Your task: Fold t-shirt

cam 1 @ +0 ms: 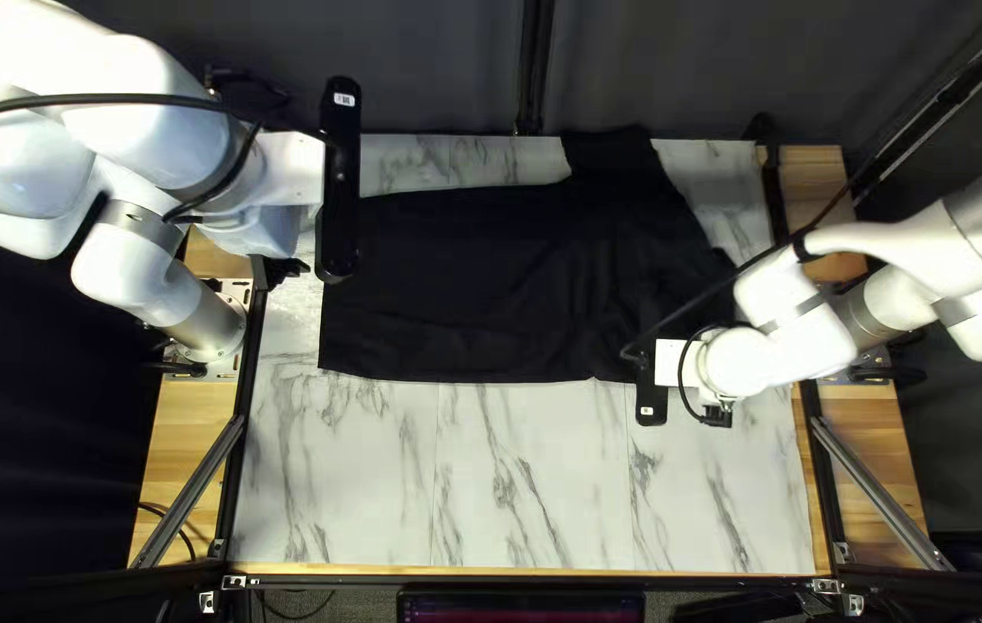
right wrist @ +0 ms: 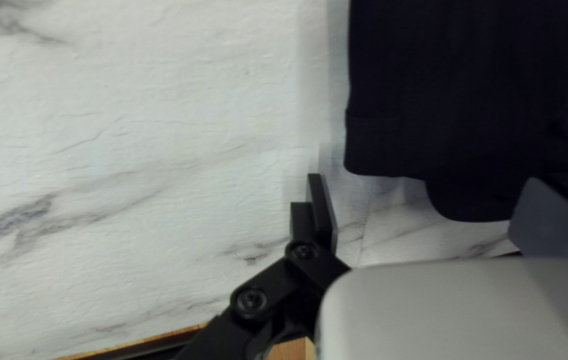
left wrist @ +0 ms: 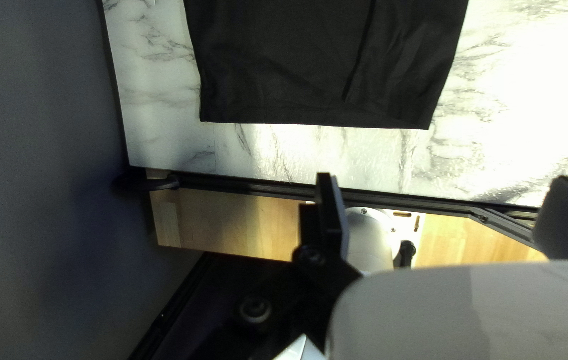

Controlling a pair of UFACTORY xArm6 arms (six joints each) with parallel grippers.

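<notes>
My left gripper [cam 1: 339, 185] is raised at the left end of the black t-shirt [cam 1: 468, 289], which lies spread on the table, a sleeve-like part extending toward the far edge. Over the shirt's near right part hangs my right gripper [cam 1: 650, 387]. In the left wrist view, the left gripper [left wrist: 447, 212] has its fingers wide apart and holds nothing; the shirt's straight end [left wrist: 317, 73] lies ahead, with a layer edge running along it. The right wrist view shows the right gripper [right wrist: 436, 210] with spread fingers, dark cloth [right wrist: 457, 87] just ahead, not pinched.
Marble-patterned table surface [cam 1: 514, 485] lies between the shirt and the near edge. Black rails [cam 1: 240, 427] border the table's sides, beside wooden boards [cam 1: 185, 427]. A dark cable [cam 1: 733, 277] crosses above the shirt's right part. Dark curtains hang behind the far edge.
</notes>
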